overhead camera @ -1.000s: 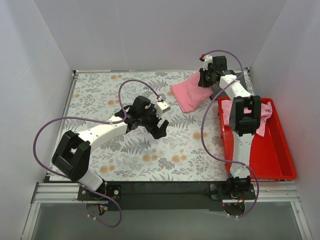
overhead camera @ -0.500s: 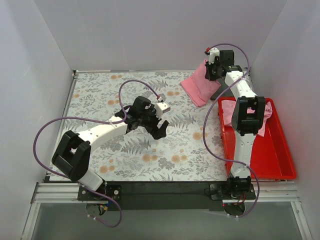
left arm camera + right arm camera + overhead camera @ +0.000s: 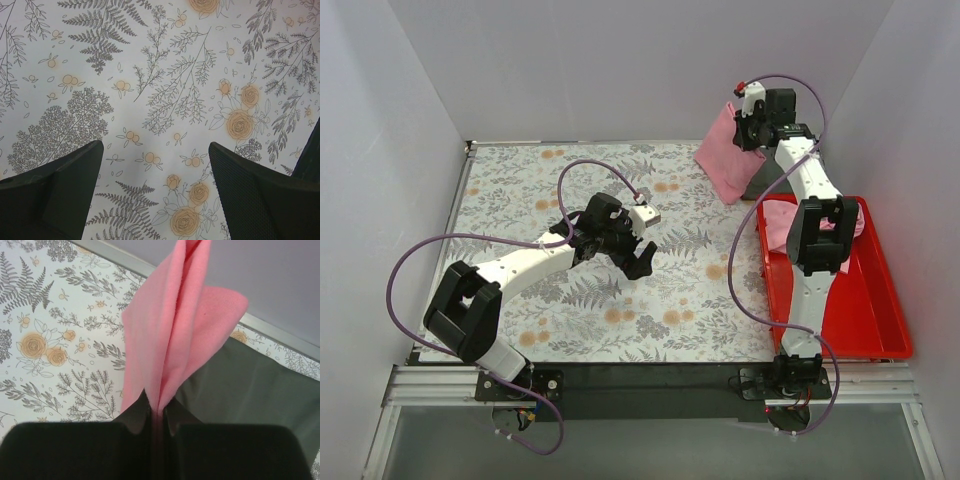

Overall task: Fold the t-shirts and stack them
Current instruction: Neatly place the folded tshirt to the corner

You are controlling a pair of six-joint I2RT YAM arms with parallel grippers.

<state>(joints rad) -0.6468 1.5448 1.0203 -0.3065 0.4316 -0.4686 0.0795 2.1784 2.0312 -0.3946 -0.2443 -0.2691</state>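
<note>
The right claw (image 3: 157, 416) is pinching a soft, light t-shirt (image 3: 723, 158) dangling limp over the bench (image 3: 515, 195); the left claw (image 3: 156, 162) is hovering wide open, empty, probably best taking a lower corner.

Table (image 3: 520, 190): spans the enclosure floor, with both arm bases along its near edge.
Tray (image 3: 872, 300): on the table's right side, towards the near edge, partly beneath the right arm.
Held t-shirt (image 3: 725, 155): at the far right corner, pinched in the right gripper (image 3: 750, 125) and hanging to its left; I can't tell whether its lower end touches the table.
Second t-shirt (image 3: 776, 224): in the tray's far end, partly behind the right arm.
Left gripper (image 3: 638, 258): over the table's middle, fingers apart above the surface, well left of the tray and both t-shirts.
</note>
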